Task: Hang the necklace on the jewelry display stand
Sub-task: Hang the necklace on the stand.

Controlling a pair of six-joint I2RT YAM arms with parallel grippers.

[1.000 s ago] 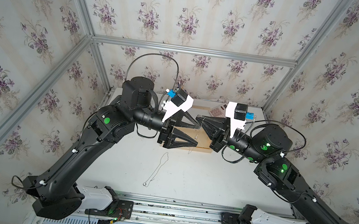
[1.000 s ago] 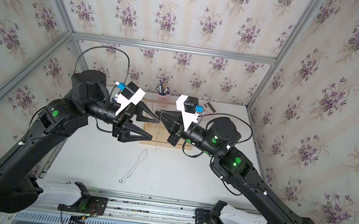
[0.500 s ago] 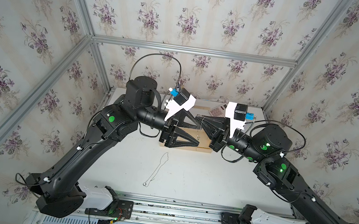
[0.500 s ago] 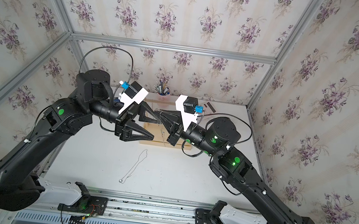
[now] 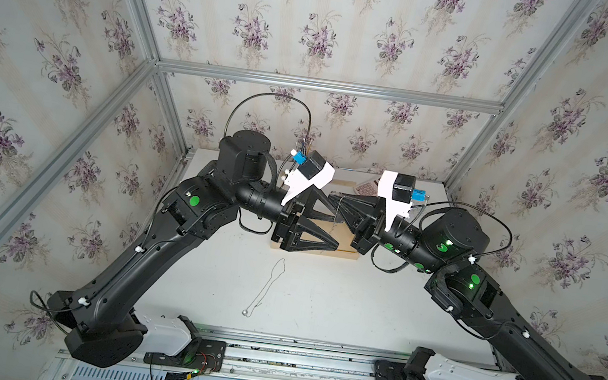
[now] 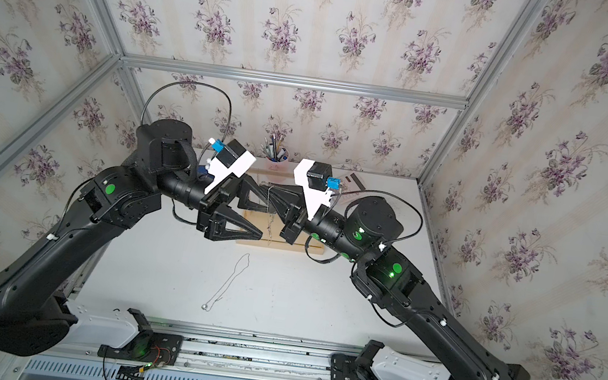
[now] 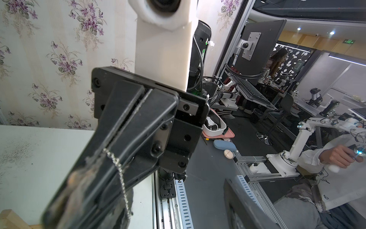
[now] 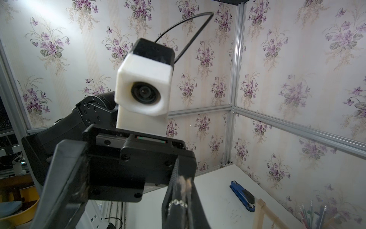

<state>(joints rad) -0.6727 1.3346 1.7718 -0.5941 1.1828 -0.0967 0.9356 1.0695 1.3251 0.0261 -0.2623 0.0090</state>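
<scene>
Both top views show a thin silver necklace (image 5: 338,212) (image 6: 270,212) hanging from the tips of my right gripper (image 5: 332,196) (image 6: 263,185), which is shut on it. In the left wrist view the chain (image 7: 116,166) drapes out of those closed fingers. My left gripper (image 5: 335,231) (image 6: 264,219) faces it, open, fingertips right by the hanging chain and holding nothing. Both grippers hover above the jewelry display stand (image 5: 310,250) (image 6: 274,242), whose light wooden base shows beneath them. One upright (image 8: 263,210) appears in the right wrist view.
Another thin chain with a small bead (image 5: 265,289) (image 6: 226,287) lies loose on the white table in front of the stand. Along the back edge are a cup of pens (image 6: 278,155), a calculator (image 5: 365,186) and a blue stapler (image 8: 242,195).
My left arm has shifted a little to the right and back, bringing its open fingers closer to the right gripper's tips. The right gripper still holds the chain in the same place.
</scene>
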